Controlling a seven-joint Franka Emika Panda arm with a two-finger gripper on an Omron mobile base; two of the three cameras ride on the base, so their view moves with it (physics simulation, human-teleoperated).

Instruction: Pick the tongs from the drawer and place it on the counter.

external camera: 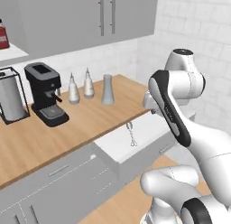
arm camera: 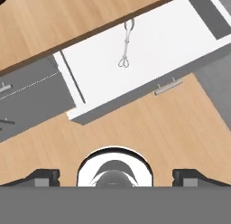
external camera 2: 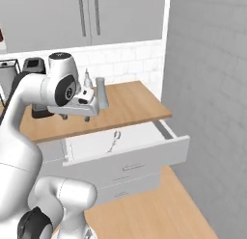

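The drawer (external camera: 151, 128) (external camera 2: 140, 158) (arm camera: 171, 42) is pulled out from under the counter (external camera: 90, 119) (external camera 2: 130, 105) (arm camera: 54, 24). The thin silver tongs (external camera: 131, 133) (external camera 2: 114, 141) (arm camera: 126, 44) lie on its white bottom, near the counter edge, loops toward the drawer front. My gripper (external camera 2: 76, 117) (arm camera: 115, 177) hangs in front of the drawer and higher than it, pointing down. Its fingers stand wide apart with nothing between them. In the hand view the tongs sit far up the picture, a little right of centre.
On the counter stand a grey vase (external camera: 107, 90) (external camera 2: 101, 93), two pale bottles (external camera: 73, 90) (external camera: 88, 84), a black coffee machine (external camera: 45, 94) and a paper towel holder (external camera: 11, 99). A grey wall (external camera 2: 212, 88) closes the right side. Wall cabinets (external camera: 90, 20) hang overhead.
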